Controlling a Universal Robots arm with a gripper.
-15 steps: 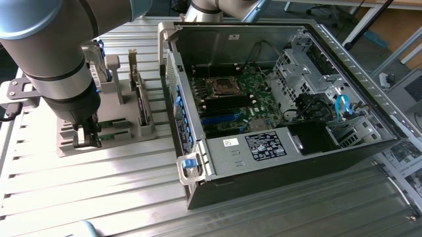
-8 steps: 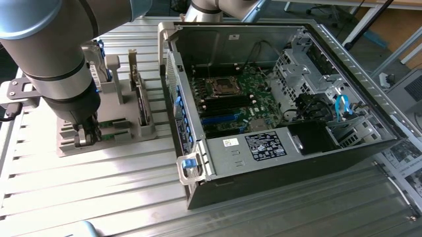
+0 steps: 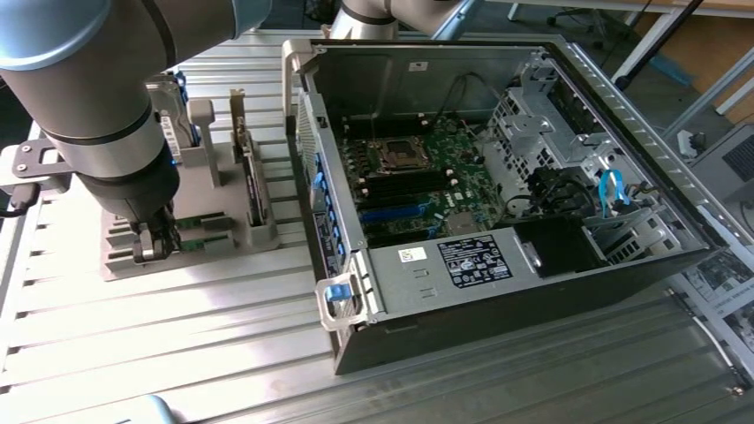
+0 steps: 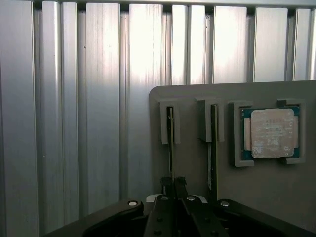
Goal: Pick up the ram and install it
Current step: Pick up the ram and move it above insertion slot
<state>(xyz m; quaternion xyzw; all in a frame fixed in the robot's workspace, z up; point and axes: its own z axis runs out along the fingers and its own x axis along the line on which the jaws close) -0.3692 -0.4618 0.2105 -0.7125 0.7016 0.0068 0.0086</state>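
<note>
Gripper (image 4: 173, 183), with its fingers pressed together on the ram (image 4: 170, 140), shows in the wrist view over the grey holder (image 4: 187, 96). There the ram stands on edge in a slot as a thin dark strip, its long axis running straight away from the fingers, parallel to a second stick (image 4: 212, 148) just beside it and near the processor (image 4: 270, 133), whose lid print is too faint to read. In the exterior view the arm (image 3: 106, 115) reaches down to that holder at the exterior view's left of the open computer case (image 3: 531, 305), whose black label (image 3: 471, 262) cannot be read.
</note>
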